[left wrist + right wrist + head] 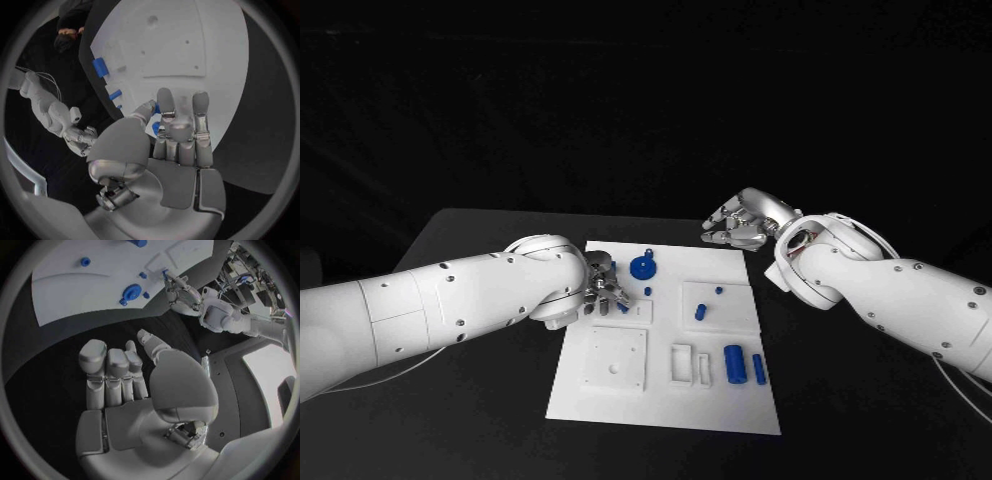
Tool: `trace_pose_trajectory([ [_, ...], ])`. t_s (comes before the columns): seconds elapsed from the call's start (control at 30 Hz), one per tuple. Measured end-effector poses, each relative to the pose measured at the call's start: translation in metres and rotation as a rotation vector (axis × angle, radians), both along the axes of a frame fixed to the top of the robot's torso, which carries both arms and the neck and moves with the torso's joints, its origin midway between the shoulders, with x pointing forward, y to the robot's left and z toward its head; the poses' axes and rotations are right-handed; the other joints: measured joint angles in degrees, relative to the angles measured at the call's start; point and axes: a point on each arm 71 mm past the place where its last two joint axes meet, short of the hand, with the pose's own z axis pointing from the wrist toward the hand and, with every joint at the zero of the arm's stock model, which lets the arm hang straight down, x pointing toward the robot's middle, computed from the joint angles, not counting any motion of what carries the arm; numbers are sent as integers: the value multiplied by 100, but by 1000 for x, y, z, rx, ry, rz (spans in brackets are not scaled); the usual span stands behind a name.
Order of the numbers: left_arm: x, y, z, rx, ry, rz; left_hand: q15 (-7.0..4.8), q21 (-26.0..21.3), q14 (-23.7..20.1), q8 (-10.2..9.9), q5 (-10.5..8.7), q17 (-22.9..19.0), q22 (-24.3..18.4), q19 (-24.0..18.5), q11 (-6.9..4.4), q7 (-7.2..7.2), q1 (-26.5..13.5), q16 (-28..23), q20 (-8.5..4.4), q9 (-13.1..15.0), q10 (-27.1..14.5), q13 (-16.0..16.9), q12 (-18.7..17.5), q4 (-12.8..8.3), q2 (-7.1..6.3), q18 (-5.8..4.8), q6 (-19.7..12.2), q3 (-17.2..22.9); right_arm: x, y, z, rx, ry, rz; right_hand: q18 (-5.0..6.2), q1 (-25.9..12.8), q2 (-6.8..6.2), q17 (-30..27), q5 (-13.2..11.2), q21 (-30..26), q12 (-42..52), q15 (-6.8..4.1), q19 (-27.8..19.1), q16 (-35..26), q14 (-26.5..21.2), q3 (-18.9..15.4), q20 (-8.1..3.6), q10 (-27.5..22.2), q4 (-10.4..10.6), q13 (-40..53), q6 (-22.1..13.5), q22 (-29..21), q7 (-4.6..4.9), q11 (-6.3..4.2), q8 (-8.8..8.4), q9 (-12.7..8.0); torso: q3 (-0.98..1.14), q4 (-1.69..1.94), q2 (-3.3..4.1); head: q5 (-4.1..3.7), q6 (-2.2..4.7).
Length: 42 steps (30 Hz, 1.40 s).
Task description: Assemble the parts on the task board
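Note:
The white task board lies in the middle of the black table. On it are a round blue part, small blue pegs and two blue cylinders. My left hand hovers over the board's left side, beside a small square plate. It pinches a small blue part between thumb and fingers, and most of that part is hidden. My right hand hangs off the board's far right corner with its fingers curled, holding nothing.
A square plate with a hole and a slotted white block sit on the near half of the board. Black table surrounds the board on all sides. The left forearm reaches across the table's left part.

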Motion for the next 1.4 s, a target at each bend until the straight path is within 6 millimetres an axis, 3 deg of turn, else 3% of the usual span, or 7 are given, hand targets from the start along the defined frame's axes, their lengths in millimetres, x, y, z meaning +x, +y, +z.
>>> trace_pose_trajectory([
  [0.13, 0, 0, 0, 5, -4, -3, -2, -319, -1, 0, -43, -28, 363, 120, 0, -2, 1, 0, 2, -1, 0, 0, 0, 40, 0, -3, 2, -40, 0, 0, 0, 0, 0, 0, 0, 0, 0, 0, 0, 0, 0, 0, 0, 0, 0, 0, 0, 0, 0, 0, 0, 0, 0, 0, 0, 0, 1, -1, 0, 1, 0],
  [0.6, 0, 0, -1, 16, -16, -7, -19, -730, 15, 9, -347, -78, 817, 245, -7, -85, 15, 0, -17, -16, 17, -1, 0, 397, -1, 1, 85, -284, 0, 0, 0, -1, 2, -1, 0, 0, 0, 1, 23, -34, 0, 0, 0, 0, 0, -24, 0, 0, 24, -10, 1, -1, -1, 0, 0, 0, 4, -8, 1, -11, 15],
  [0.73, 0, 0, -2, 19, -17, -8, -26, -888, 9, 21, -376, -92, 978, 314, -8, -167, 85, 0, -8, -17, 19, -2, 0, 461, -67, 2, 167, -343, 0, -1, 0, -2, 2, -1, 0, -23, -23, 1, 23, -34, 0, 0, 0, 0, 0, -23, 0, 0, 24, -10, 1, -1, -1, 0, 0, 0, 4, -5, 1, -18, 15],
  [1.07, -1, 0, -3, 24, -17, -9, -31, -1208, 5, -3, -377, -120, 1292, 430, -6, -196, 169, 0, -16, -46, 17, -16, 0, 372, -223, 2, 367, -464, 0, -1, 0, -2, 4, -1, 0, -23, -23, -5, 51, -34, 0, 0, 0, 0, 0, -39, 0, 0, 39, -19, 1, -2, -1, 0, 0, 0, 2, -5, 1, -18, 15],
  [1.13, -1, 0, -3, 24, -17, -10, -30, -1261, 5, -4, -331, -122, 1346, 438, -6, -193, 194, 0, -8, -46, 17, -18, -23, 331, -262, 2, 384, -460, 0, -1, -1, -3, 5, -1, 0, -23, -23, -5, 51, -34, 0, 0, 0, 0, 0, -39, 0, 0, 39, -19, 1, -2, -1, 0, 0, 0, 2, -5, 1, -16, 15],
  [1.4, -2, 0, -3, 25, -16, -11, -29, -1389, 6, -15, 186, -171, 1428, 478, -6, -200, 248, -29, -8, -46, 16, -44, -66, 222, -419, 2, 394, -445, 0, -1, -1, -3, 7, -1, 0, -39, -39, -12, 50, -61, 0, 0, 0, -23, 0, -63, 0, 0, 63, -26, 1, -2, -1, 0, 0, 0, 1, -4, 1, -15, 18],
])
